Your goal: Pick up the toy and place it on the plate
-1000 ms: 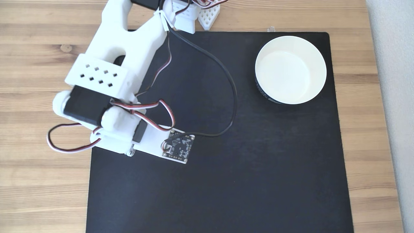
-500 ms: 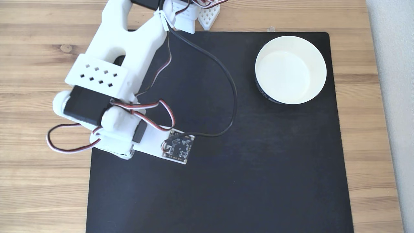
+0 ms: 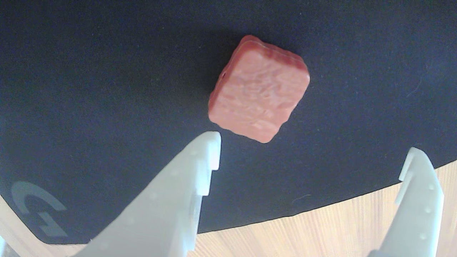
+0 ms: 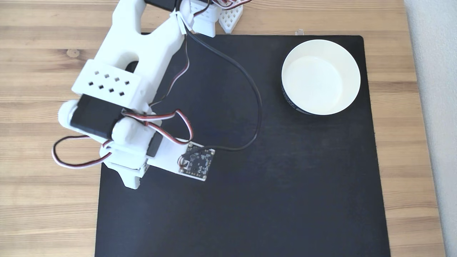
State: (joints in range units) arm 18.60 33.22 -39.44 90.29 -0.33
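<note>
My gripper (image 3: 309, 150) hangs wide open over the black mat (image 3: 89, 89), holding nothing, both white fingers (image 3: 200, 167) clear of the toy (image 3: 259, 89). The toy lies flat on the mat near its wooden-table edge, just ahead of my fingertips and off toward one finger. If I drop as I am, that finger may land on its corner and shove it aside. The plate (image 4: 351, 67) sits at the mat's far corner, well apart.
</note>
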